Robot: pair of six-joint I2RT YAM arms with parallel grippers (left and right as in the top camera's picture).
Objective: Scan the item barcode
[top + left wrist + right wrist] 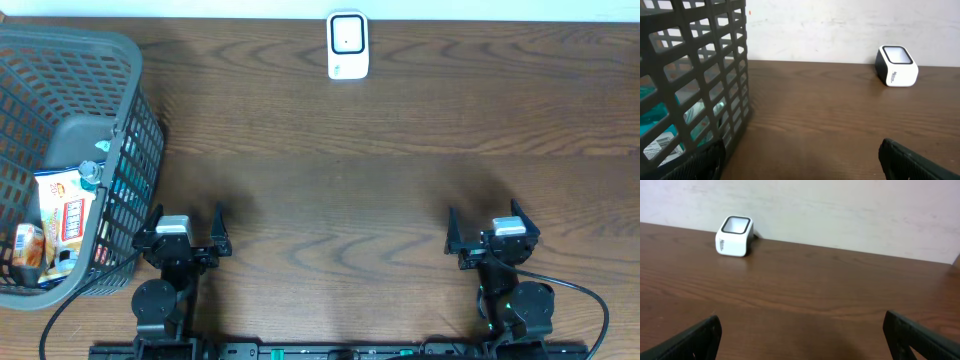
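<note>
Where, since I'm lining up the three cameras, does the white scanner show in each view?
Overhead: the scanner sits top centre, at the far edge of the table.
Left wrist: upper right, close to the wall, well right of the basket.
Right wrist: upper left, close to the wall.
Shared landmark: the line where the table meets the wall.

Light even, diffuse, moderately bright. Table is dimmer near the scanner and lighter farther from it. Scanner's white case is almost overexposed. Soft shadow on basket's scanner-facing side. Left wrist view: fingertips dark, slightly blurred; scanner sharp.
</note>
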